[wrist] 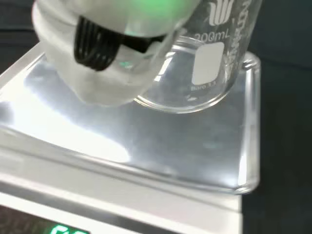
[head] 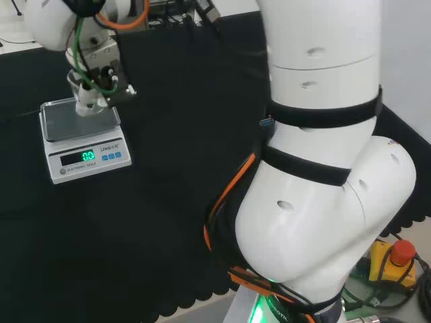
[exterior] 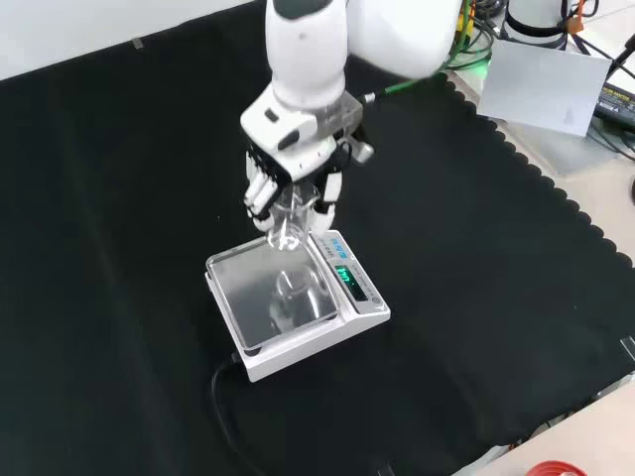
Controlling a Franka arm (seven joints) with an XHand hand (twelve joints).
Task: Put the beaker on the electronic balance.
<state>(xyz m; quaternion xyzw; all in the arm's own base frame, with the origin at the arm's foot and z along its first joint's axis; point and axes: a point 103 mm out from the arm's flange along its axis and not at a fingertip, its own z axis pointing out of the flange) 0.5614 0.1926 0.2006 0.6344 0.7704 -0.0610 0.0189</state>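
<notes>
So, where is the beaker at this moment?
In the front view the beaker is held in the hand, over the far edge of the balance pan, near the middle of the cloth.

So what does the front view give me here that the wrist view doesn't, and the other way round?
Front view alone: the whole balance on the black cloth, its cable trailing off, and the hand curled round the beaker above the pan's far edge. Wrist view alone: the beaker's base seen close, tilted, apparently just off the pan, and its white label patch. Both show beaker, pan, hand and the lit green display.
</notes>
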